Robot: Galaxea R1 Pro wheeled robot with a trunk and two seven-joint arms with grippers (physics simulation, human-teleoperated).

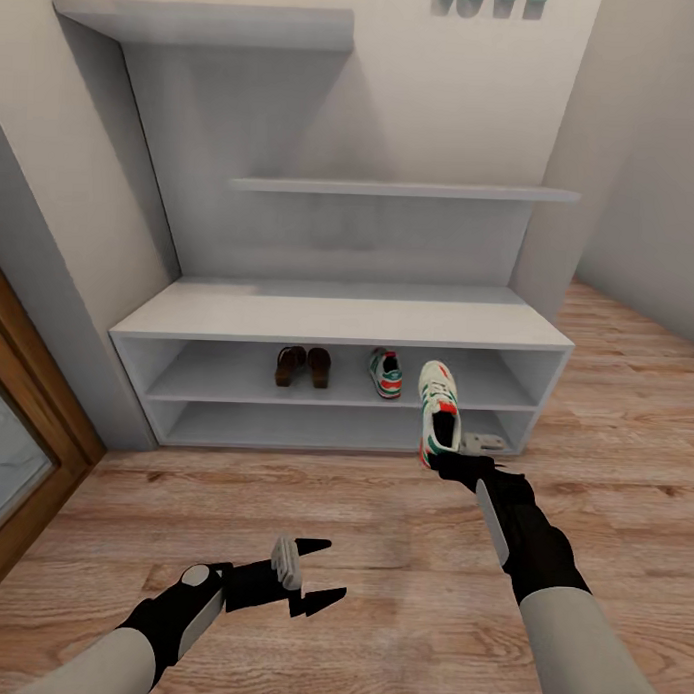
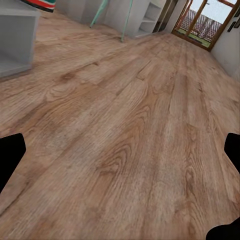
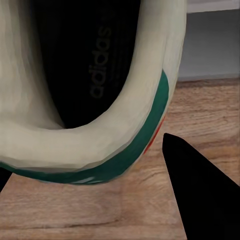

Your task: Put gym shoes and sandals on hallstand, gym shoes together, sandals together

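Note:
The two sandals (image 1: pixel 303 367) lie side by side on the upper shelf of the light grey hallstand (image 1: pixel 338 322), left of middle. One gym shoe (image 1: pixel 385 373) sits on the same shelf to their right. The other gym shoe (image 1: pixel 439 408) hangs in front of the rack's right part, above the corridor floor (image 1: pixel 380 548), toe pointing at the rack. My right gripper (image 1: pixel 446 458) is shut on its heel; the right wrist view shows the heel rim (image 3: pixel 90 145) and one black finger (image 3: pixel 200 195). My left gripper (image 1: pixel 334 567) is open over the floor, holding nothing.
A wooden door frame (image 1: pixel 33 456) stands to the left of the rack. Two staggered wall shelves (image 1: pixel 403 189) hang above it, and a wall closes in at the right. In the left wrist view, turquoise furniture legs (image 2: pixel 112 17) and a glazed door (image 2: pixel 207 22) lie far along the plank floor.

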